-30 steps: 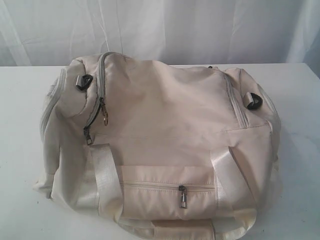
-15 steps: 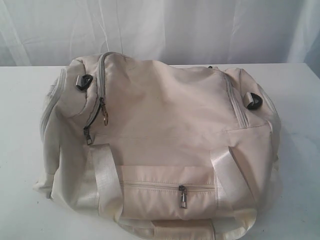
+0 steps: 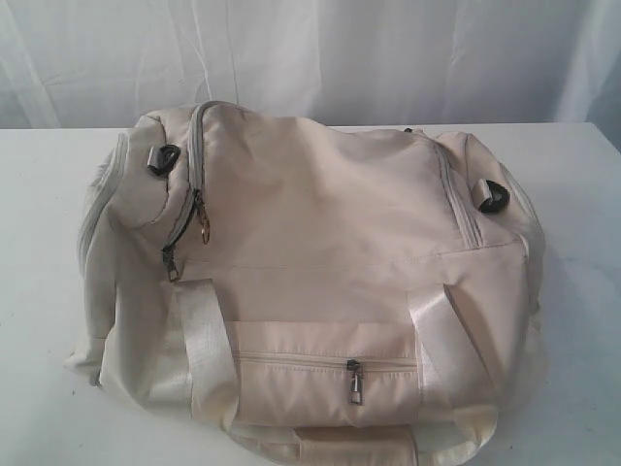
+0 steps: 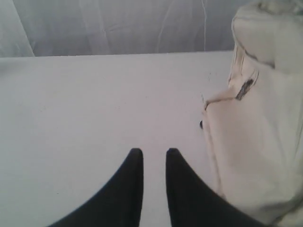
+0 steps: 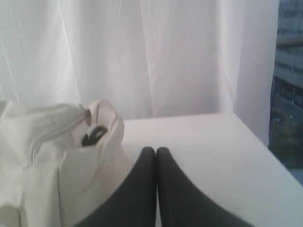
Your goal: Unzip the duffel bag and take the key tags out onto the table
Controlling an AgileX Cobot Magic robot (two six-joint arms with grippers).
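The duffel bag (image 3: 330,272) is laid on the bench (image 3: 39,194). Beside one end of the bag, the left claw (image 4: 154,152) is held slightly parted and empty. Beside the other end, the right claw (image 5: 155,150) is pressed shut on nothing.

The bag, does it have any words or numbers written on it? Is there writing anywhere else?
None: no text can be read in any view.
The duffel bag shows only plain cream fabric, with no label, brand or number.
The front pocket zipper pull is too small to tell if anything is stamped on it.
The table carries no writing.
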